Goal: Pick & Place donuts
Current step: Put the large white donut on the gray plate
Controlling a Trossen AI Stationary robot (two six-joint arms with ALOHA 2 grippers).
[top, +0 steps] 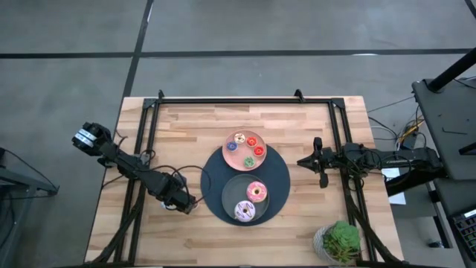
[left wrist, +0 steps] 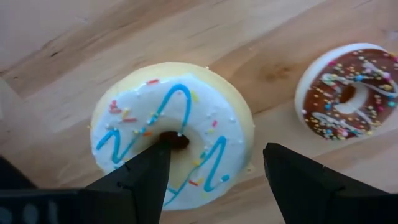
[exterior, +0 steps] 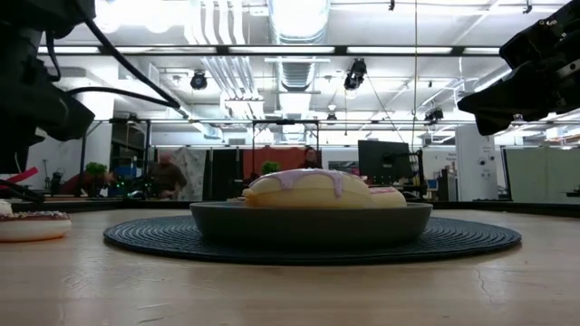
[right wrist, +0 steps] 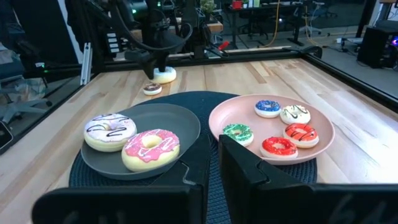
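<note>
The left claw [left wrist: 211,177] is hovering low over the left side of the wooden worktop [top: 186,126], its fingers spread and straddling a white-frosted donut [left wrist: 171,140] with blue zigzag icing and sprinkles. One fingertip is sitting over the donut's centre hole, the other just beyond its outer rim; the fingers are not pinching it. The donut is lying flat on the bare wood, left of the round dark woven mat [top: 216,179]. Just beside it a smaller chocolate-frosted donut [left wrist: 348,93] with sprinkles and a white drizzle is also lying on the wood, apart from the white one.

On the mat, a dark grey plate [right wrist: 186,127] is carrying a lilac-frosted donut [right wrist: 109,131] with a dark drizzle and a pink sprinkled donut [right wrist: 151,148], the two touching side by side. Next to it a pink plate [right wrist: 323,140] is holding five tiny donuts: blue [right wrist: 268,107], white [right wrist: 295,114], green [right wrist: 237,132] and two red [right wrist: 290,140].

The right claw [top: 320,161] is waiting above the right side of the worktop, well apart from the plates, its fingers pressed close together. A small potted plant [top: 338,242] is standing at the near right corner.
</note>
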